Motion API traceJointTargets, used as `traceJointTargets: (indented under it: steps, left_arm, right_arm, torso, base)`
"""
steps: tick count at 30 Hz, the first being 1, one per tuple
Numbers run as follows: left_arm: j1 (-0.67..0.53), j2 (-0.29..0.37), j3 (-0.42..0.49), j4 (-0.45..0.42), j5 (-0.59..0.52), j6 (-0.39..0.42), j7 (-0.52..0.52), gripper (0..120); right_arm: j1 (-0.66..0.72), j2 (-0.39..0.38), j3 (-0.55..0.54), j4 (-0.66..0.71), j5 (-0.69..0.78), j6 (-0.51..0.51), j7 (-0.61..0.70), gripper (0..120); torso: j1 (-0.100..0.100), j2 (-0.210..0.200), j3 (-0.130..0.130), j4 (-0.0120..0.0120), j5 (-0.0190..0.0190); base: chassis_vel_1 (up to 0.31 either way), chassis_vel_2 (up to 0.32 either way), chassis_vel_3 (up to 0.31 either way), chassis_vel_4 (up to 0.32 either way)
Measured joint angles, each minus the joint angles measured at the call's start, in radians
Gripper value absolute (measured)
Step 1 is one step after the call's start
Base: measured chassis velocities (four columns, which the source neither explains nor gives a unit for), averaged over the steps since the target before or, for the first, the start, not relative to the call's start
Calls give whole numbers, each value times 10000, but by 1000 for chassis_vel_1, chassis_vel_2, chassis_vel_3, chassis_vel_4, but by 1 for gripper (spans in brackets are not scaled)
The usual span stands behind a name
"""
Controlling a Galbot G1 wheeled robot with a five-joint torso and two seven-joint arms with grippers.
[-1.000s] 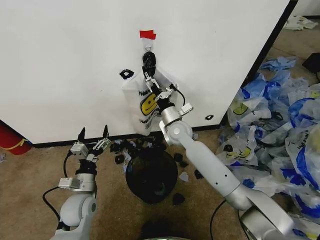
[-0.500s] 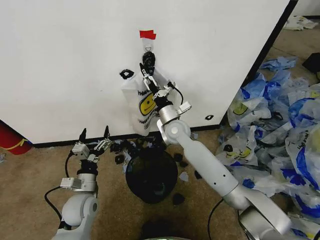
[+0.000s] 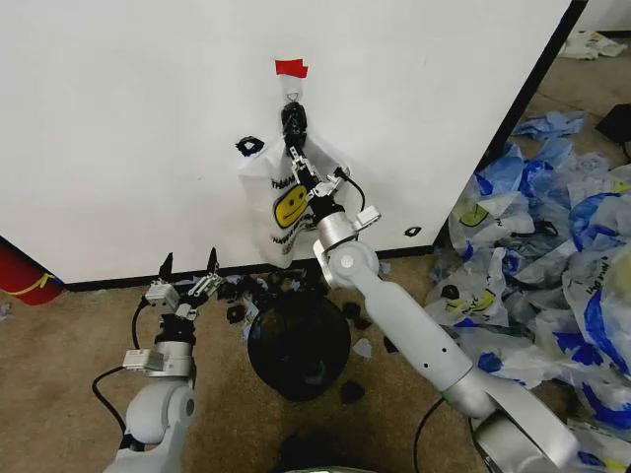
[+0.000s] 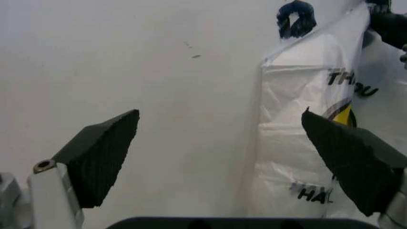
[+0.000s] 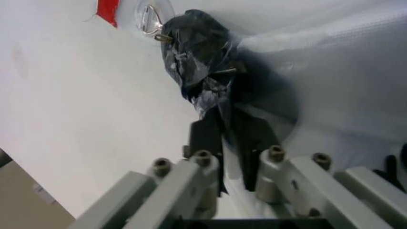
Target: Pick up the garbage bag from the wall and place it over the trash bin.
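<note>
Up close, right wrist view shows right gripper w/ fingers pinched on the dark handle of the garbage bag, just below the hook and red tape on the wall. Head view adds trash bin below and left gripper spread wide, idle in front of the wall. Vs 0.5 s ago, right gripper sits at the same height.

Brown carpet floor; heap of blue-and-white plastic bags right; red object far left.
</note>
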Motion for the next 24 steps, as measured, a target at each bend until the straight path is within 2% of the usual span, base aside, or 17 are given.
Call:
traceJointTargets:
  steps: [2,14,24]
  left_arm:
    - [-1,-25,10,13,23,-6,1,100]
    - [-14,-105,14,136,81,-137,7,100]
    - [-130,-85,30,234,76,-125,7,100]
  right_arm:
    - [-22,-15,17,1,-6,9,-3,0]
    - [-96,-134,-32,58,-22,77,-64,0]
    - [-617,-875,-126,1087,-1,79,309,0]
  torso:
    - [0,0,0,0,0]
    - [0,0,0,1,0]
    - [0,0,1,0,0]
  base:
    - [0,0,0,0]
    - [0,0,0,0]
    - [0,0,0,0]
